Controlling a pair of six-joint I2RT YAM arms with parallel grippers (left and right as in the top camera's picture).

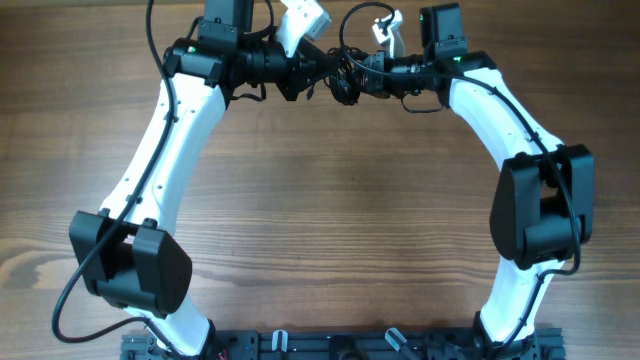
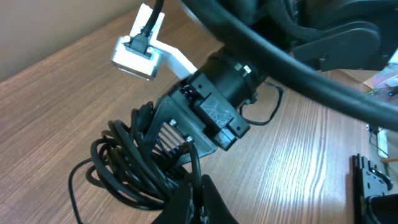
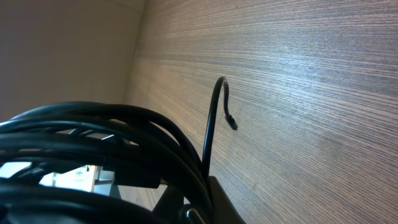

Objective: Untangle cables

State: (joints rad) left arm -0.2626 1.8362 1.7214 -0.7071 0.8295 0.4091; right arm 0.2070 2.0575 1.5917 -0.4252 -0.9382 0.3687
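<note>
The cables [image 1: 345,80] form a small dark knot at the back middle of the table, hanging between my two grippers. My left gripper [image 1: 325,68] comes in from the left and is shut on one strand. In the left wrist view its fingers [image 2: 200,194] pinch a thin cord at the edge of the looped cables [image 2: 127,165]. My right gripper [image 1: 364,66] meets the knot from the right; its black body [image 2: 208,115] sits over the loops. In the right wrist view the thick loops of the cables [image 3: 93,134] pass between its fingers [image 3: 204,200], and one loose cord end [image 3: 230,121] curls above the wood.
Both arms arch over the wooden table [image 1: 340,220]. A black mounting rail [image 1: 340,345] runs along the front edge. A white camera mount [image 2: 143,50] sticks out behind the right gripper. A black bracket [image 2: 373,180] lies at the right of the left wrist view.
</note>
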